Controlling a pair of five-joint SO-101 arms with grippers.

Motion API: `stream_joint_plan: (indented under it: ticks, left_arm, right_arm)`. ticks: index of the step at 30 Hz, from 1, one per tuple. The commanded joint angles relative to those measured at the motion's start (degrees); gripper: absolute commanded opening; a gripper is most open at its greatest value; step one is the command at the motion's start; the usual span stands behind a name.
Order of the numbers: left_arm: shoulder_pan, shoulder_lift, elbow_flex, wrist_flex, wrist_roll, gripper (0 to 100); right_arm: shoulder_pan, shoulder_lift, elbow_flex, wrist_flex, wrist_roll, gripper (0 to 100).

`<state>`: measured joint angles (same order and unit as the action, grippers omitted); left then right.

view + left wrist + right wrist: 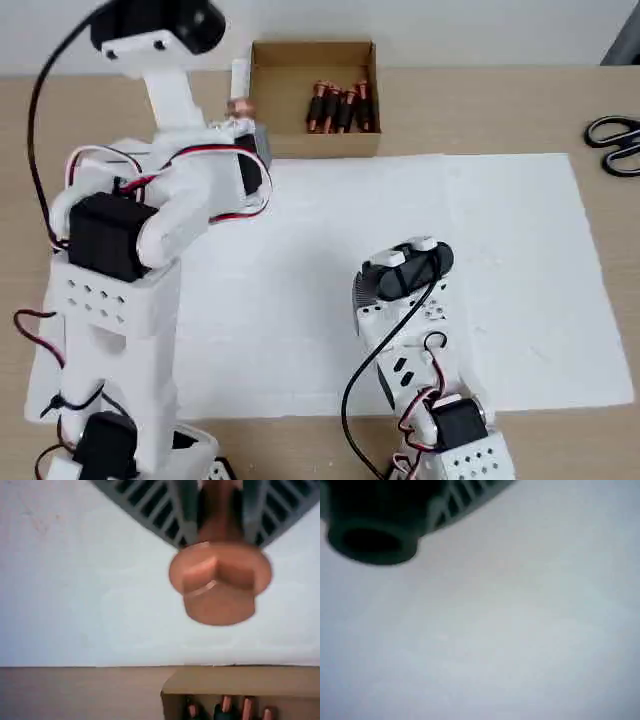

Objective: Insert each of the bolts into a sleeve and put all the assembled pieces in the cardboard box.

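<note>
My left gripper (244,120) hangs just off the front left corner of the cardboard box (262,95) and is shut on a copper bolt (240,106). The bolt's hex flange head (220,580) sticks out past the grey fingers (186,515), above the white mat. Inside the box lie several assembled pieces (340,106), copper bolts in black sleeves. My right gripper (370,290) is low over the mat near the middle. It is shut on a black sleeve (372,542) whose open end shows in the right wrist view.
A white foam mat (500,260) covers most of the wooden table. Black-handled scissors (615,140) lie at the far right edge. The box wall (240,682) stands just beyond the mat's far edge.
</note>
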<state>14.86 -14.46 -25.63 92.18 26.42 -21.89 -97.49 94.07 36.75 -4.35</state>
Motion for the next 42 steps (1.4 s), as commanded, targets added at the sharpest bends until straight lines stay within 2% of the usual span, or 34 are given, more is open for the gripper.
stream_joint_plan:
  ticks: [1, 8, 12, 17, 27, 32, 38, 42]
  left_arm:
    - [0.2, -2.5, 6.2, -4.4, 0.4, 0]
    - [0.8, -2.6, 21.3, -21.8, 0.5, 0]
    - [3.7, -3.5, 26.2, -24.6, 0.6, 0]
    - [6.8, -10.2, 32.1, -28.3, 0.6, 0]
    - [6.9, -32.5, 61.5, -50.7, 0.6, 0]
    - [7.1, -36.8, 71.5, -61.0, 0.6, 0]
    - [12.7, -36.9, 73.4, -62.4, 0.4, 0]
    - [13.7, -36.3, 73.4, -62.4, 0.4, 0]
  right_arm:
    - [-0.1, -0.8, 1.6, -7.0, -0.9, 0.6]
    - [-1.6, -0.8, 2.7, -16.0, -0.7, 0.5]
    - [-6.2, -0.7, 2.7, -16.0, -0.6, 0.5]
    - [-8.1, -0.4, 2.7, -16.0, -0.6, 0.5]
    - [-8.1, -0.4, 2.7, -15.9, -0.6, 0.5]
    - [-8.1, -0.3, 2.7, -15.9, -0.8, 0.5]
    - [-8.7, -0.3, 2.7, -15.9, -0.7, 0.4]
    - [-10.5, -0.3, 2.7, -15.9, -0.7, 0.4]
